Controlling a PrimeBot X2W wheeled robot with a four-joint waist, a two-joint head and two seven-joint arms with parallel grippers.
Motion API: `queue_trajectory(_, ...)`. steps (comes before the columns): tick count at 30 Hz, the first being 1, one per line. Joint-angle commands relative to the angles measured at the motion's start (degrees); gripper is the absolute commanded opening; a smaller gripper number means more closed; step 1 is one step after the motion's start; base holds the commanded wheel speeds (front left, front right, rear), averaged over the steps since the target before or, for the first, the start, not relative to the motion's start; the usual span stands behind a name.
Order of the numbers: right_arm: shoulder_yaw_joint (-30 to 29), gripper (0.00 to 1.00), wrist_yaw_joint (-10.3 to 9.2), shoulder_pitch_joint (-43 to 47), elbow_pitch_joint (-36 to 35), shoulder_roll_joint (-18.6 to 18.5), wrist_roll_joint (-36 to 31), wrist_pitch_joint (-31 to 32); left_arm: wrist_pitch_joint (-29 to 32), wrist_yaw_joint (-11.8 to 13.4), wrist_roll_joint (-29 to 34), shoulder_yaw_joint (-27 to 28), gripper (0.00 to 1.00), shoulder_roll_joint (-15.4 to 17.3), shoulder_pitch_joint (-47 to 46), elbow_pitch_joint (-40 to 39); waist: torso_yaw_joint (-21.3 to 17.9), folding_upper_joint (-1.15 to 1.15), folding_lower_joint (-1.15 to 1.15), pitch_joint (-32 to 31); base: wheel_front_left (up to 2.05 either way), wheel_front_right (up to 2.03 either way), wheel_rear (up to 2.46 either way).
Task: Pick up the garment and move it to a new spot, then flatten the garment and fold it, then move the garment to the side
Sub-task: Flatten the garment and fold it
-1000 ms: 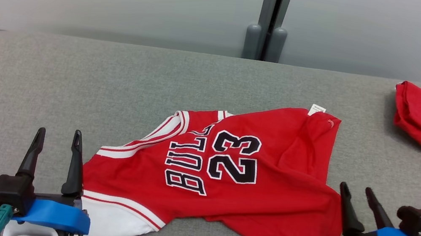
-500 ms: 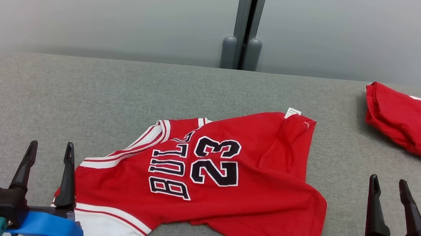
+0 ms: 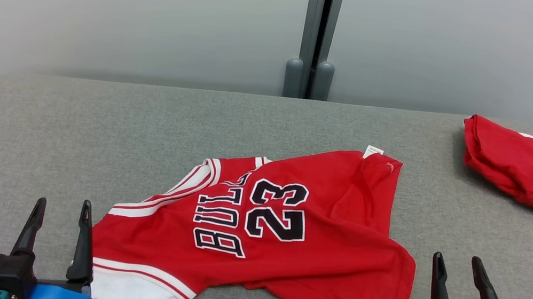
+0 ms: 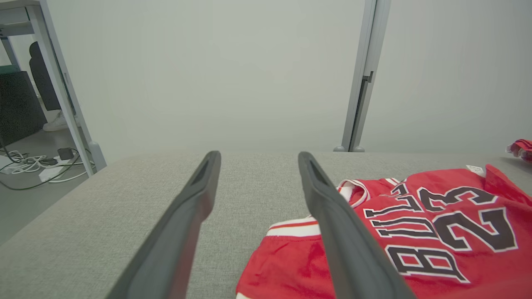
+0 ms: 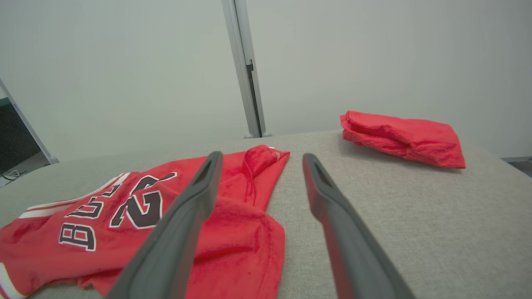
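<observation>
Red jersey (image 3: 324, 256) lies rumpled; left gripper (image 3: 64, 203) at seven o'clock, right gripper (image 3: 458, 258) at five, both wide open, empty; lifting, flattening, folding seemingly all undone

Grey cloth-covered table (image 3: 33, 121) with two red pieces of clothing on it
A red jersey (image 3: 324, 256) with white trim and the number 23 lies rumpled and partly spread near the middle of the table, a small white tag (image 3: 373, 151) showing at its far edge; a folded red garment (image 3: 518, 164) sits well apart from it at the far right corner
</observation>
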Motion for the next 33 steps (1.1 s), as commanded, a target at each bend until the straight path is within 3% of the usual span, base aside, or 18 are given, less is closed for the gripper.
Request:
queue_trajectory(1,-0.03,1.00,0.02,1.15,-0.87,0.38,-0.53,0.42,-0.27,0.05,0.41,0.08,1.00,0.21,0.22,0.16,0.15,0.00,0.01,0.04,0.00,0.00,0.00)
queue_trajectory(15,-0.71,1.00,0.02,2.49,-1.92,1.52,-2.10,3.32,-0.27,0.10,0.14,-0.36,1.00,0.30,0.01,1.42,0.66,0.00,0.01,-0.03,0.00,0.00,0.00)
queue_trajectory(25,-0.94,1.00,0.02,2.85,6.63,1.59,-0.79,2.05,-0.26,-0.25,-1.92,-3.56,1.00,-0.09,1.53,7.88,1.20,0.00,0.01,1.68,0.00,0.00,0.00)
queue_trajectory(33,2.09,1.00,0.02,2.28,13.13,1.67,1.25,0.57,-0.27,-1.04,-2.83,-4.75,1.00,-0.11,3.13,13.03,1.42,0.00,0.01,2.47,0.00,0.00,0.00)
